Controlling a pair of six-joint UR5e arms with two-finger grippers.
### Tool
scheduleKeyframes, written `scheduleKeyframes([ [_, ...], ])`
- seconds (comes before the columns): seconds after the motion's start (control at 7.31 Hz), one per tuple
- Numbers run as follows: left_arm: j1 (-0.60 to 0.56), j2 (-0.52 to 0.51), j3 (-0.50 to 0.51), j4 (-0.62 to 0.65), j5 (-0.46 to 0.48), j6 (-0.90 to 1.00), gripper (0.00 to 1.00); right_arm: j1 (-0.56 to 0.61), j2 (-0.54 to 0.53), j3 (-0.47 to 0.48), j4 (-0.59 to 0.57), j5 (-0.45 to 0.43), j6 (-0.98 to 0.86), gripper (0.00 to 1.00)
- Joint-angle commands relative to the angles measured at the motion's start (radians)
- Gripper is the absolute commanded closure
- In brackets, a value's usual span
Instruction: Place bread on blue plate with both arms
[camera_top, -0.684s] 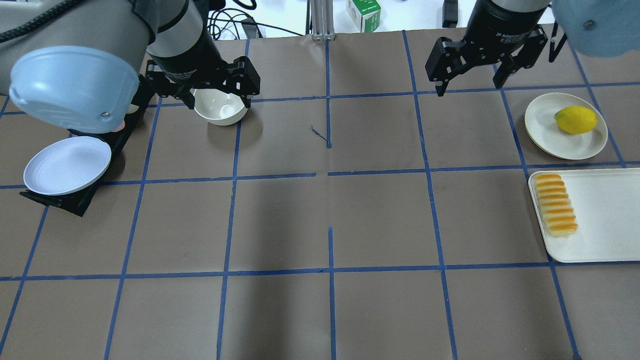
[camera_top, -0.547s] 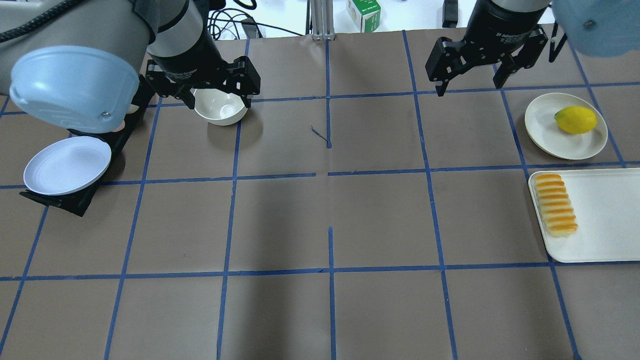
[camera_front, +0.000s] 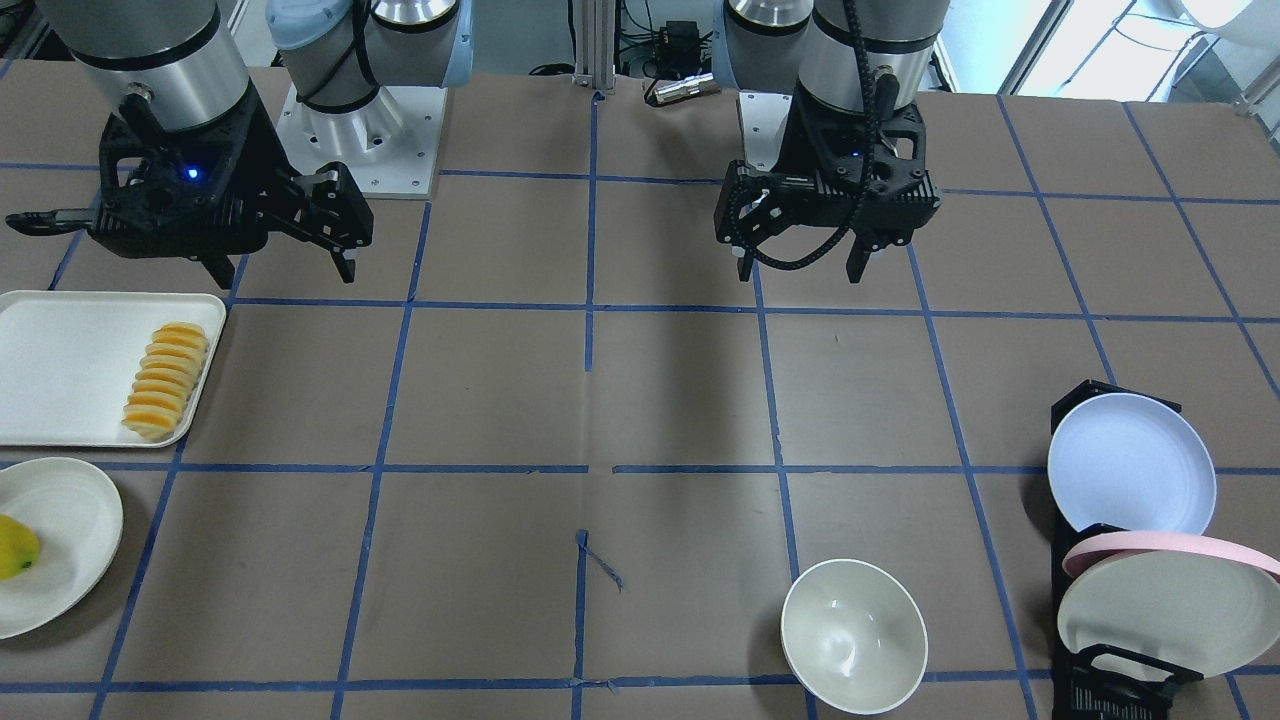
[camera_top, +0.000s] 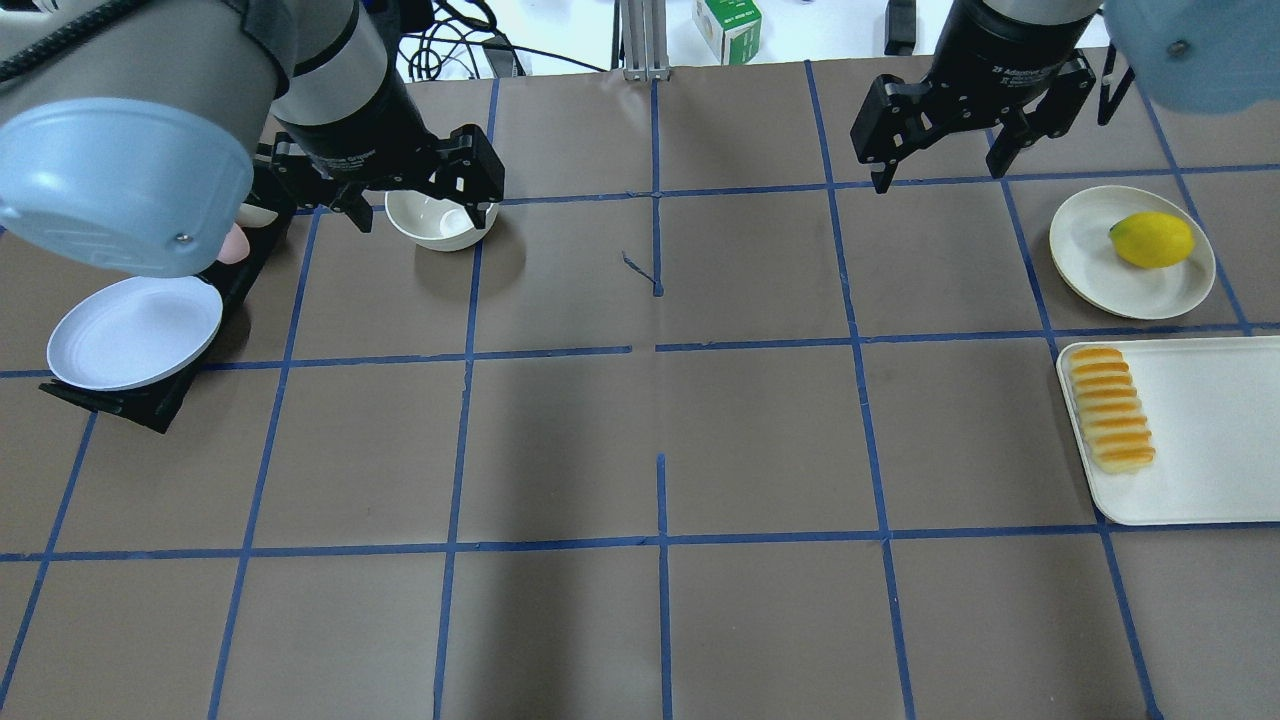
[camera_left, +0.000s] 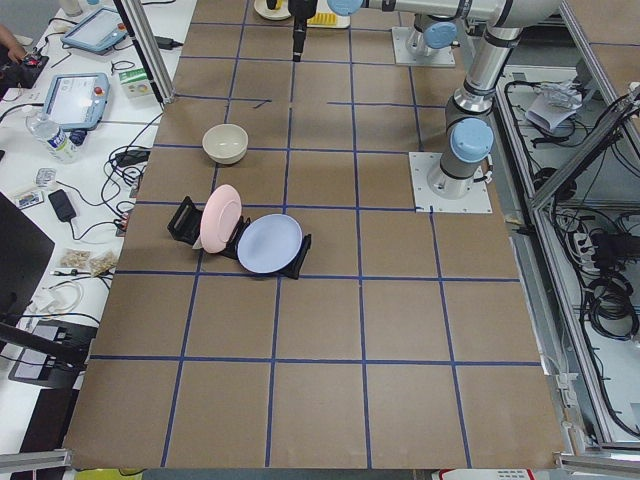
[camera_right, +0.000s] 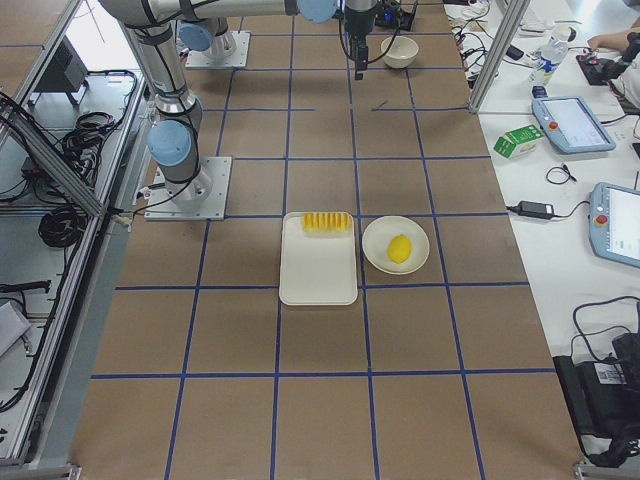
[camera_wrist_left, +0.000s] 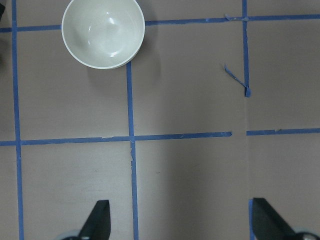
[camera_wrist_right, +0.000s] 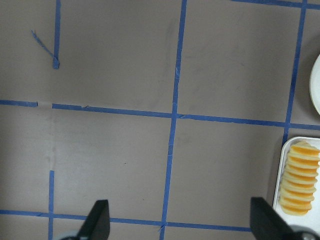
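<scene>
The bread (camera_top: 1110, 408) lies at the left edge of a white tray (camera_top: 1200, 440) on the right; it also shows in the front view (camera_front: 165, 380) and the right wrist view (camera_wrist_right: 299, 179). The blue plate (camera_top: 135, 332) leans in a black rack at the far left, also seen in the front view (camera_front: 1130, 462). My left gripper (camera_top: 425, 215) is open and empty, hovering high above the table by the white bowl (camera_top: 440, 222). My right gripper (camera_top: 938, 178) is open and empty, high at the back right, well away from the bread.
A cream plate (camera_top: 1090, 250) with a yellow lemon (camera_top: 1152, 240) sits behind the tray. The rack also holds a pink-rimmed plate (camera_front: 1170, 545) and a cream plate (camera_front: 1150, 610). Blue tape lines cross the brown table.
My left arm and gripper have shifted a little to the left and forward. The right arm, bread and plates have not moved.
</scene>
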Motion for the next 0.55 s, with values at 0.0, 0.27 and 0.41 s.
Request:
scheduleKeyframes([
  [0.0, 0.086, 0.014, -0.005, -0.006, -0.008, 0.003, 0.00, 0.000, 0.000, 0.000, -0.002, 0.000, 0.001, 0.00],
  [0.27, 0.184, 0.017, -0.019, 0.010, -0.008, 0.049, 0.00, 0.000, 0.000, 0.000, -0.002, 0.000, 0.000, 0.00],
  [0.41, 0.245, 0.020, -0.027, 0.008, 0.000, 0.054, 0.00, 0.001, 0.000, 0.000, -0.005, 0.000, -0.003, 0.00],
])
